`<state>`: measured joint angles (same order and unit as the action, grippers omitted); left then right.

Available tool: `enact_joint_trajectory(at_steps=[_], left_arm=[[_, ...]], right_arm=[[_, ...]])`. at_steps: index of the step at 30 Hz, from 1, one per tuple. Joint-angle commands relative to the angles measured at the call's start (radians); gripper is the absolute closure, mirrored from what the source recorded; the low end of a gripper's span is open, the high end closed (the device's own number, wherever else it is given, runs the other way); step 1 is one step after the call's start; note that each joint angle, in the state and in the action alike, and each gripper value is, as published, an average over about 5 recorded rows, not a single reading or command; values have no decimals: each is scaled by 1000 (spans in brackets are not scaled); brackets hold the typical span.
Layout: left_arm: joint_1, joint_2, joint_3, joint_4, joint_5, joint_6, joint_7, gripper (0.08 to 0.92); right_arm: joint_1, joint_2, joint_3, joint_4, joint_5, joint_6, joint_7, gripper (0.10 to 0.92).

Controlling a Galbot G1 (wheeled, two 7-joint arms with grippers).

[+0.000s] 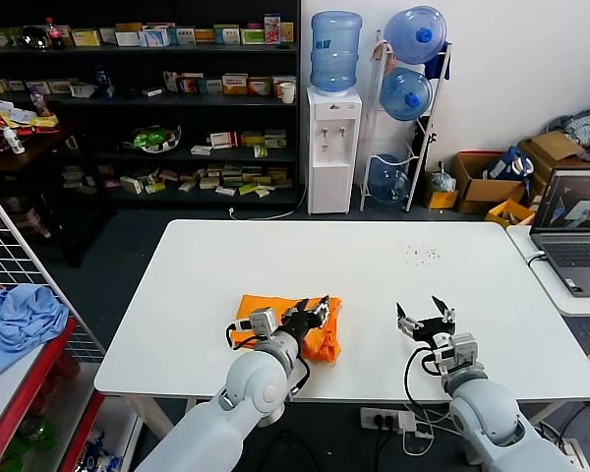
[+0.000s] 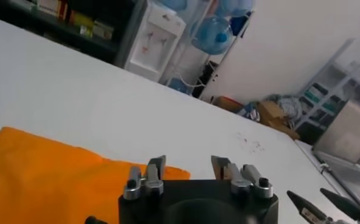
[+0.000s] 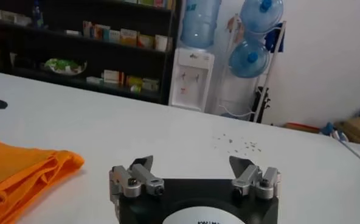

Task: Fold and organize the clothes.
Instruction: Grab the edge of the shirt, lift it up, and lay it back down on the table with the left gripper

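The clothes are one bright orange T-shirt [image 1: 324,329], folded into a small bundle near the front edge of the white table [image 1: 374,265]. My left gripper [image 1: 313,312] hovers over the bundle's top, open, with nothing between its fingers. In the left wrist view the orange T-shirt [image 2: 40,176] lies flat beside the left gripper [image 2: 189,163]. My right gripper [image 1: 425,317] stands open over bare table to the right of the bundle. The right wrist view shows the right gripper [image 3: 192,163] wide open and a layered edge of the T-shirt [image 3: 22,173].
A light blue cloth [image 1: 18,320] lies on a red-edged rack at the far left. A laptop [image 1: 575,226] sits on a side table at the right. Shelves and a water dispenser [image 1: 332,147] stand behind the table. Small dark specks [image 1: 420,255] mark the tabletop.
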<state>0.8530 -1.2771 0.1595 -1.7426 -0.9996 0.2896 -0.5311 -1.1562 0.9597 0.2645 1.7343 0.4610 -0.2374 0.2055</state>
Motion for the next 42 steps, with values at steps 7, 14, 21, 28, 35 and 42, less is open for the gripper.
enact_joint_trajectory(at_steps=[7, 14, 21, 28, 35, 42], left_arm=[[111, 409, -143, -47, 106, -62, 342, 199], [111, 458, -210, 71, 99, 38, 518, 177], [81, 418, -210, 164, 89, 108, 564, 177], [42, 366, -184, 219, 85, 150, 558, 177], [-7, 325, -168, 287, 50, 164, 558, 177], [-32, 302, -152, 308, 37, 176, 552, 177]], right_arm=[[-15, 3, 15, 12, -12, 0, -77, 203], [-27, -25, 11, 50, -17, -11, -114, 203], [-56, -38, 30, 48, -31, 2, -132, 203], [-56, -40, 30, 45, -37, 4, -141, 203], [-44, -38, 18, 45, -52, 5, -151, 203], [-34, -36, 15, 33, -53, 4, -151, 203]])
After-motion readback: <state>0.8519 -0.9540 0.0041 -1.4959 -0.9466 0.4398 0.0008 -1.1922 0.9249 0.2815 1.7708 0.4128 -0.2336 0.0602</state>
